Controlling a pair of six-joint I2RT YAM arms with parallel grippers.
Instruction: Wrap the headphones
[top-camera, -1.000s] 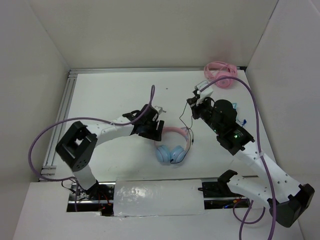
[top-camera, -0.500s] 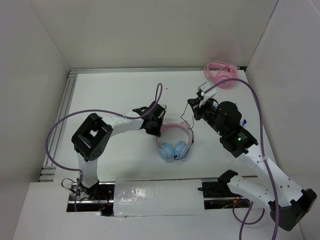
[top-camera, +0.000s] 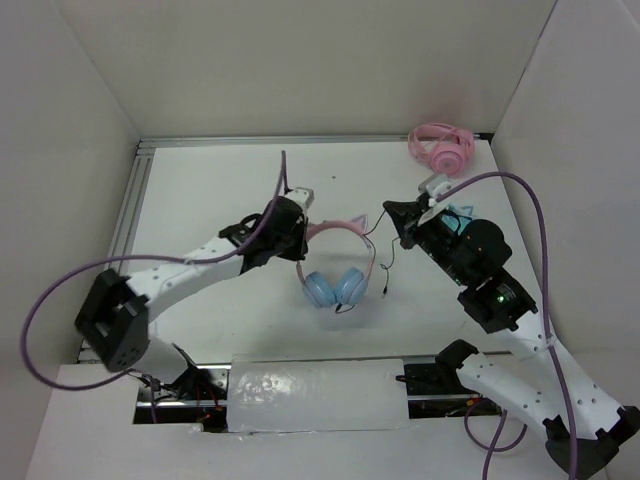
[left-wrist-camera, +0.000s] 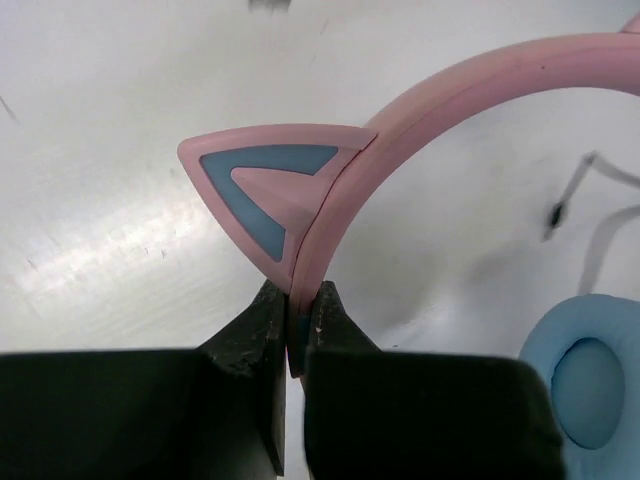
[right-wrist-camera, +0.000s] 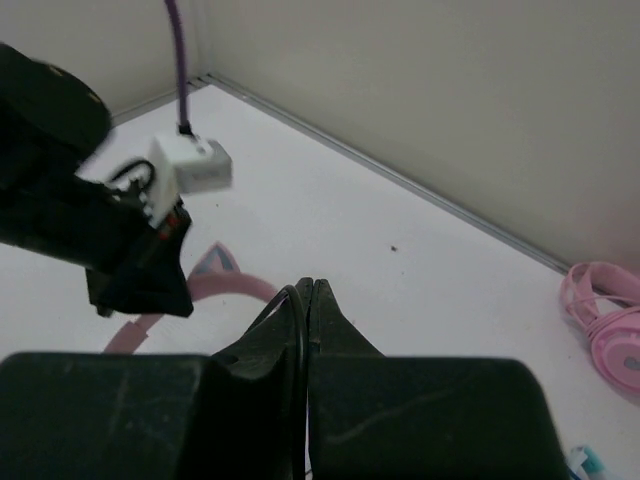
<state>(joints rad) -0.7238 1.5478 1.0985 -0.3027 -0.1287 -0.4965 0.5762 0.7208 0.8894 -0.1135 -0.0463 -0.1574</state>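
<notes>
The headphones (top-camera: 338, 229) have a pink cat-eared headband (left-wrist-camera: 480, 75) and light blue ear cups (top-camera: 334, 288). They are held up over mid-table, cups toward the near edge. My left gripper (top-camera: 299, 233) is shut on the band's left end, just below a cat ear (left-wrist-camera: 265, 185); in the left wrist view the left gripper (left-wrist-camera: 296, 300) has the band pinched between both pads. My right gripper (top-camera: 392, 215) sits just right of the band, shut on the thin black cable (right-wrist-camera: 291, 300). The cable (top-camera: 386, 268) trails down beside the right cup.
All-pink headphones (top-camera: 440, 148) lie in the back right corner. A small blue item (top-camera: 463, 212) shows beside the right arm. A metal rail (top-camera: 125, 230) runs along the table's left side. White walls close in the left, back and right.
My left gripper has shut on the pink headband and lifted it. The ear cups followed. The right gripper shifted slightly right, still pinching the cable.
</notes>
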